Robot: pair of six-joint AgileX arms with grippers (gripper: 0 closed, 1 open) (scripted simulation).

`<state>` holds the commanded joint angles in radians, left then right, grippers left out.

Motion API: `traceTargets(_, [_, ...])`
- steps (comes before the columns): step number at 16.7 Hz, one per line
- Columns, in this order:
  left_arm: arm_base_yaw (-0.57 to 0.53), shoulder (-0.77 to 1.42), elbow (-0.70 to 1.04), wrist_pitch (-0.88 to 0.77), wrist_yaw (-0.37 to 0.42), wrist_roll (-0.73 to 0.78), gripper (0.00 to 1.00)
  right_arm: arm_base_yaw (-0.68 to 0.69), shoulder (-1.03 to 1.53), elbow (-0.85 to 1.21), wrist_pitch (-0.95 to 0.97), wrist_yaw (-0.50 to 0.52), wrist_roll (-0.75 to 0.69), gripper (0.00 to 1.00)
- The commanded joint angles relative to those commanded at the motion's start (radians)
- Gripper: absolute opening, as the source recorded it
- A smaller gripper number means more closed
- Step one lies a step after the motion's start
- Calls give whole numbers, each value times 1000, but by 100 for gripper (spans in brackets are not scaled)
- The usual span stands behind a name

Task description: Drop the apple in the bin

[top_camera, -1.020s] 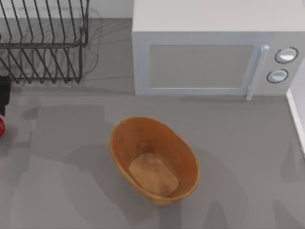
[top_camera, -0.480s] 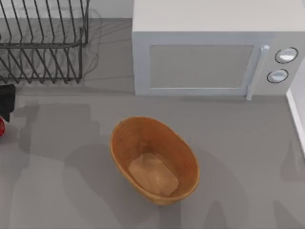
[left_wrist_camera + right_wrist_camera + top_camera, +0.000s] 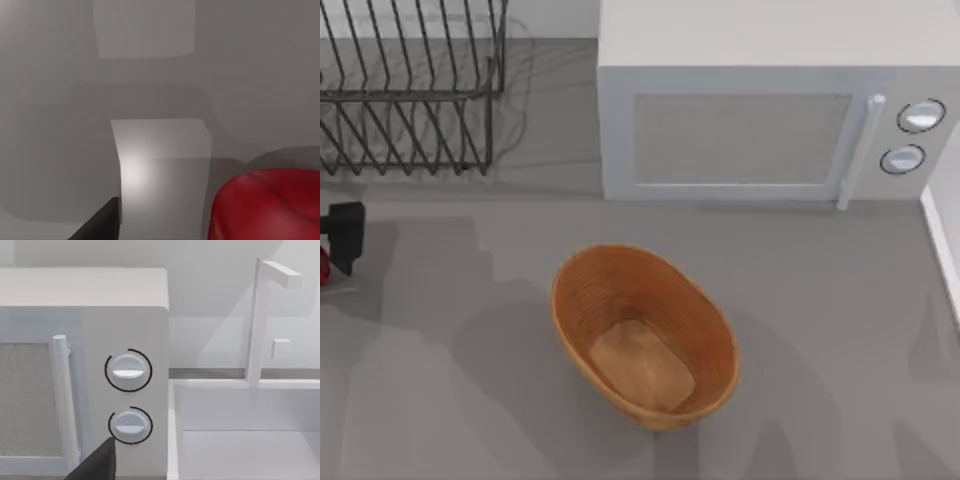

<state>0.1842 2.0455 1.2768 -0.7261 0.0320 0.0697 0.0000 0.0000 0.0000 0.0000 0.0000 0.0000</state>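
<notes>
my left gripper [image 3: 342,235] sits at the table's left edge beside the apple [image 3: 323,264]; cannot tell its finger state. wicker basket [image 3: 643,335] mid-table, well apart. right arm parked facing the microwave [image 3: 85,370]. risk: an off-centre close nudges the apple off the edge.

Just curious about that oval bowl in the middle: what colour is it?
Orange-brown, finely ribbed walls, lighter flat bottom; the bin shows best in the top view.

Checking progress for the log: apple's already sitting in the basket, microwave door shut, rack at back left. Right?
Not quite. The basket holds nothing; the top view shows the apple on the table at its far left edge, beside the left gripper. Microwave shut, rack back left: correct.
</notes>
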Motion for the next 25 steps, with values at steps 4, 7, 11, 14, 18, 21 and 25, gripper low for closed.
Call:
traceTargets(4, [0,0,0,0,0,0,77,0,0,0,0,0,0,100])
traceTargets(7, [0,0,0,0,0,0,55,0,0,0,0,0,0,100])
traceTargets(11, [0,0,0,0,0,0,25,0,0,0,0,0,0,100])
traceTargets(14, [0,0,0,0,0,0,2,0,0,0,0,0,0,100])
traceTargets(18, [0,0,0,0,0,0,0,0,0,0,0,0,0,100])
traceTargets(21, [0,0,0,0,0,0,0,0,0,0,0,0,0,100])
traceTargets(25, [4,-14,19,-19,-17,9,0,0,0,0,0,0,0,100])
